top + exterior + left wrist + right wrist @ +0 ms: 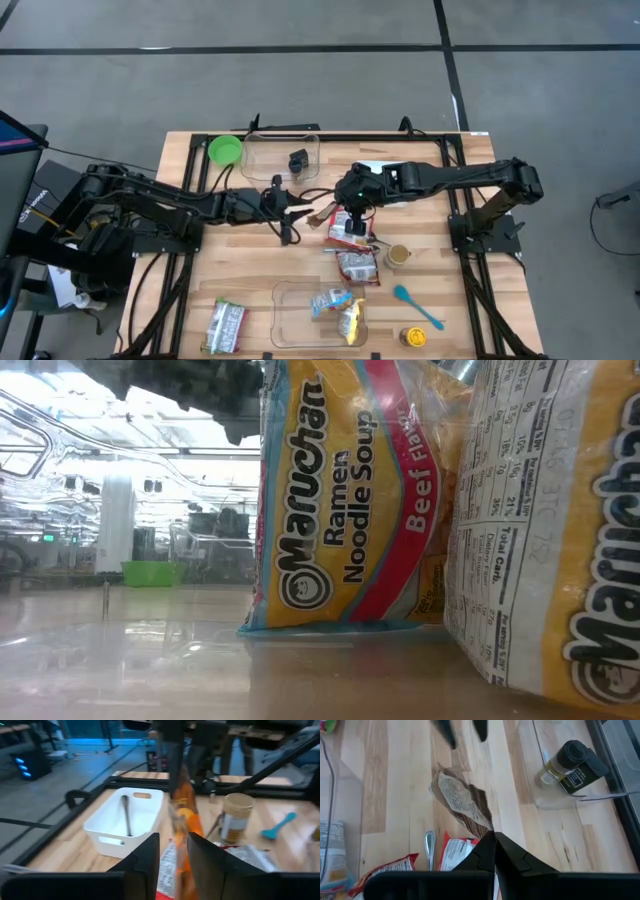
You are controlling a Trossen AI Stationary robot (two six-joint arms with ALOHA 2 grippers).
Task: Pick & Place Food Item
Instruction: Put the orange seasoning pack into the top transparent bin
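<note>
A brown food packet (321, 216) with a pale label hangs in the middle of the table, held by my shut right gripper (494, 840), which comes from the right. My left gripper (297, 209) reaches in level from the left and is open. In the right wrist view its fingertips (446, 734) stand just beyond the packet's free end (441, 779), apart from it. The left wrist view shows the packet (183, 817) edge on, in line with the gap between that gripper's fingers. My right gripper pinches the brown packet's end (481, 826) nearest it between its two shut fingers. The fingers slant down from the table's right side and lie along the packet. The packet sticks out past the fingertips toward my left gripper and looks lifted clear of the table.
A clear bin (281, 157) at the far side holds a dark spice bottle (298, 161), with a green bowl (225, 150) beside it. A nearer clear bin (300, 318) holds ramen packets (340, 500). Red snack packets (357, 265), a jar (398, 255), a blue spoon (418, 306) and a white bin (125, 822) lie around.
</note>
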